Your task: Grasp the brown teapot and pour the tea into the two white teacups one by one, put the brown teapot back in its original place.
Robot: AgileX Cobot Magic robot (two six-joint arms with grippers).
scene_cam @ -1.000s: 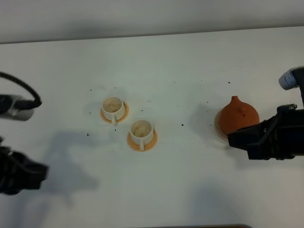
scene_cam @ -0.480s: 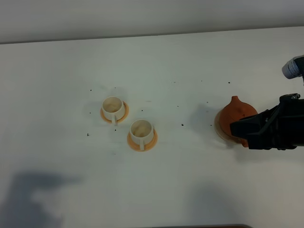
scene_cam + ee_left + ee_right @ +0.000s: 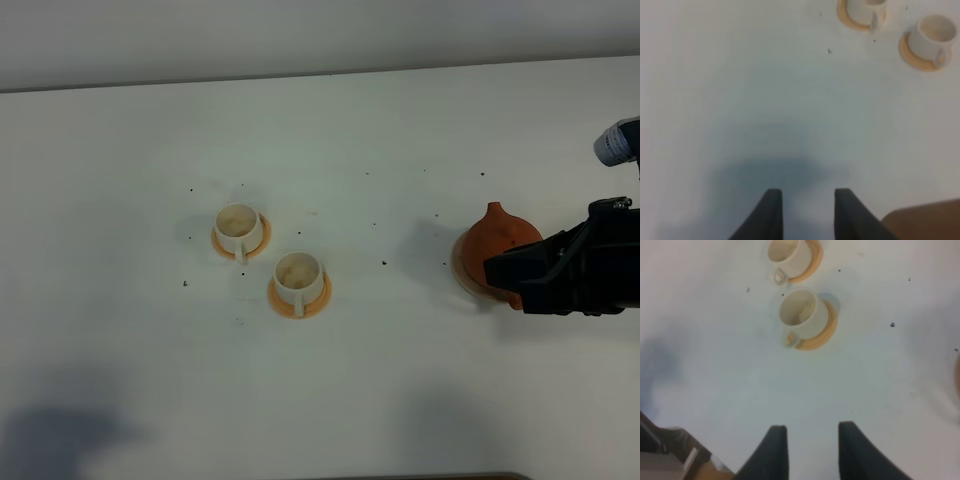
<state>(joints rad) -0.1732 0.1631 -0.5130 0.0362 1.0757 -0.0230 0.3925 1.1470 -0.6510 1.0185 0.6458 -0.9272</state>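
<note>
Exterior high: left gripper (image 3: 804, 192) gone; both spread, right gripper (image 3: 811, 427) over brown teapot (image 3: 497, 238).

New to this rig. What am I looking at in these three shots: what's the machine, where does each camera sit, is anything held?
It is a robot with two arms, each ending in a two-fingered pincer. One picture comes from a camera mounted high, looking down on a white table. The other two come from cameras on the wrists, looking out past the fingers.

On the table stand the left teacup and the right teacup, both white, on orange saucers. A brown teapot sits on a pale plate. In the high view the black right arm partly covers the teapot.

The left pincer and the right pincer both stand open, with only bare table between the fingers, so nothing is held.
</note>
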